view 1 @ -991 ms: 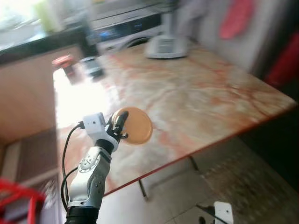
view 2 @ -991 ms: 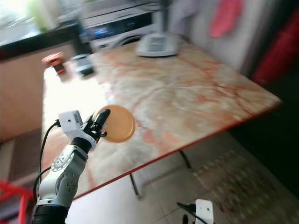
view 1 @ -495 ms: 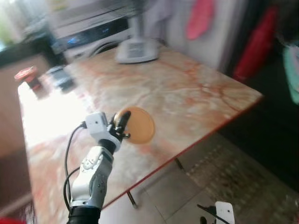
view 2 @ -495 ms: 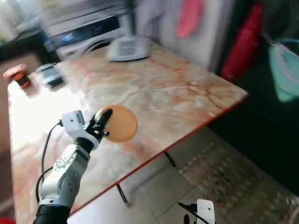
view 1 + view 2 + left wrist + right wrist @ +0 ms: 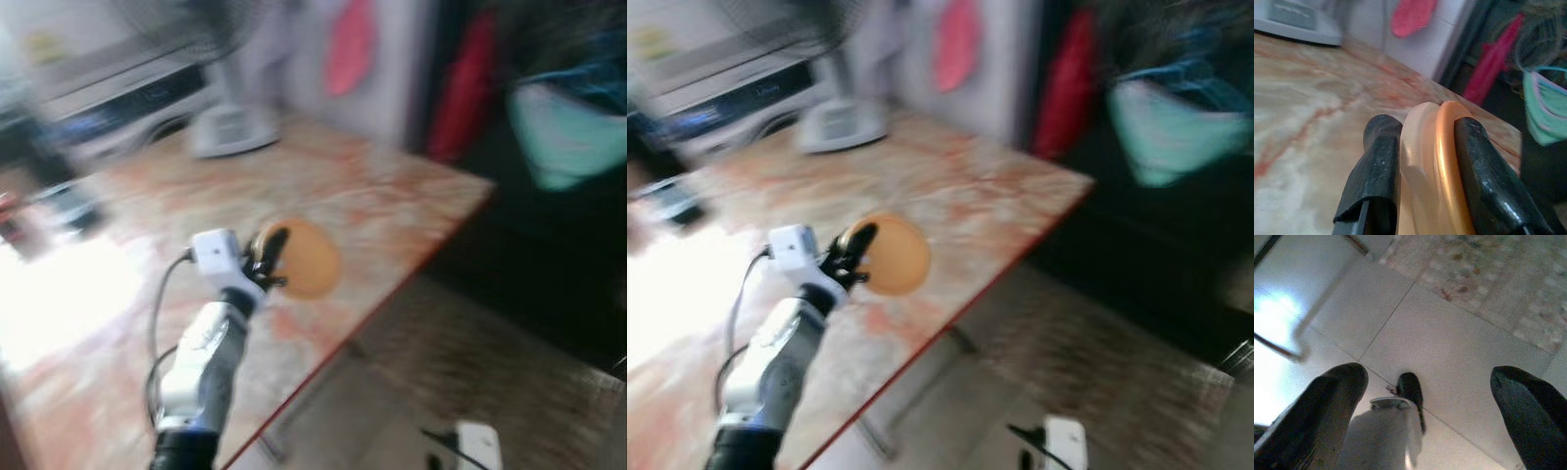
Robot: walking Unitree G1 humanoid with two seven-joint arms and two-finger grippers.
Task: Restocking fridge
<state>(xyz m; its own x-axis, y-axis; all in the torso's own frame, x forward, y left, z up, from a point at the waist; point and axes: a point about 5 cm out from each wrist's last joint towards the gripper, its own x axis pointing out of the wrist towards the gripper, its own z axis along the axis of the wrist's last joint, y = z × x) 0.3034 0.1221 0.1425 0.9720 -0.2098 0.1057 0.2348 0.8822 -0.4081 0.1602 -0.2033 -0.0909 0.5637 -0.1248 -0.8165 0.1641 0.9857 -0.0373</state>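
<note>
We can read no brand, label or writing anywhere; the head views are badly blurred, and a dark panel with bluish lights on the appliance [image 5: 118, 103] far beyond our left gripper is illegible.

Our left gripper [image 5: 1425, 171] is raised in front of us over a marble-patterned table [image 5: 392, 196] with orange veins. Its two black fingers [image 5: 1378, 161] are clamped on a round orange lid [image 5: 306, 259], one finger on each face. In the left wrist view the lid stands on edge between the fingers, showing a bright orange rim on one side and a paler peach-coloured layer beside it. From the head views it looks like a flat, plain orange disc, held upright above the table's near edge. We cannot tell whether it is one piece or two stacked together.

Beyond the gripper, at the far end of the table, sits a white fan base [image 5: 233, 130], its top cut off and smeared. Farther off, a pink cloth [image 5: 1411, 17], a red hanging item [image 5: 468, 88] and a teal garment [image 5: 566, 132] hang in shadow, all too blurred to identify.

Our right gripper [image 5: 1435, 401] hangs low, its fingers spread well apart over a pale tiled floor [image 5: 1449, 333], with nothing between them. A blurred white and black shape [image 5: 1396, 426] lies below it; we cannot make out what it is.
</note>
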